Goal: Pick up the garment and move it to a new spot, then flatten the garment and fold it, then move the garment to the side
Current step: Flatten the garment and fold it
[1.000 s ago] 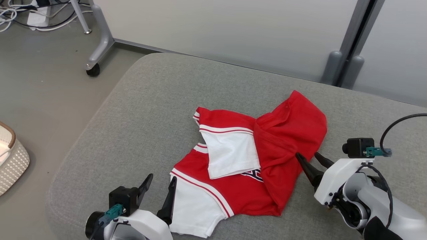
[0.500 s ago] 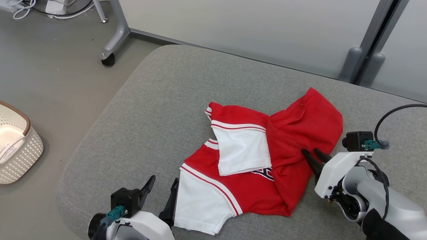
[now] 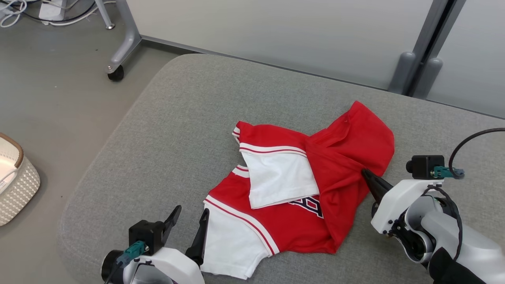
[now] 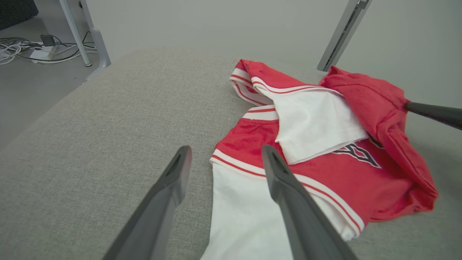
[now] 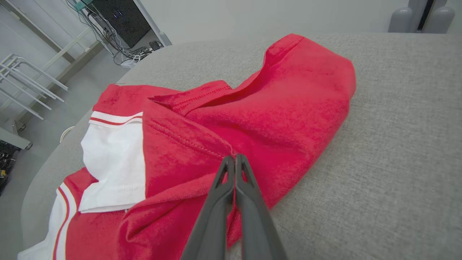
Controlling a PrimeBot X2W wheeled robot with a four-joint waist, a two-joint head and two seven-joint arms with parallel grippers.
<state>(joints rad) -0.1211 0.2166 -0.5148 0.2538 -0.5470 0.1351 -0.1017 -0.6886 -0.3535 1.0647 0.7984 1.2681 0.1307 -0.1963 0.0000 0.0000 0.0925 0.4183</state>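
Two grippers are at work. The right gripper (image 3: pixel 366 173) is closed, its fingers pressed together on a raised ridge of red cloth on the right side of the jersey (image 3: pixel 300 225). In the right wrist view a seam puckers where they meet, so I judge that it has a thin pinch of fabric. The left gripper (image 3: pixel 192 211) is open, fingers spread, at the jersey's near left corner, just beside the lower white sleeve (image 3: pixel 232 244). I cannot tell whether it touches the cloth.

The jersey lies crumpled on the worktop (image 3: pixel 177 138), roughly at its middle.

Procedure for the pick-up:
1. Raise the right gripper slowly and confirm that cloth rises with it. A bite this small may slip.
2. Expect only one layer to be caught. The rest will probably unfold and trail.
3. Lift high enough for the hanging part to clear the worktop before moving sideways.

Materials: the jersey is a soft knit with a red body, white sleeves and red-and-white striped bands. One sleeve (image 3: pixel 280 177) is folded across dark lettering. The right part is doubled over into a rounded hump. The worktop is grey, coarsely woven and padded, with rounded edges. I expect the weave to drag on the knit.
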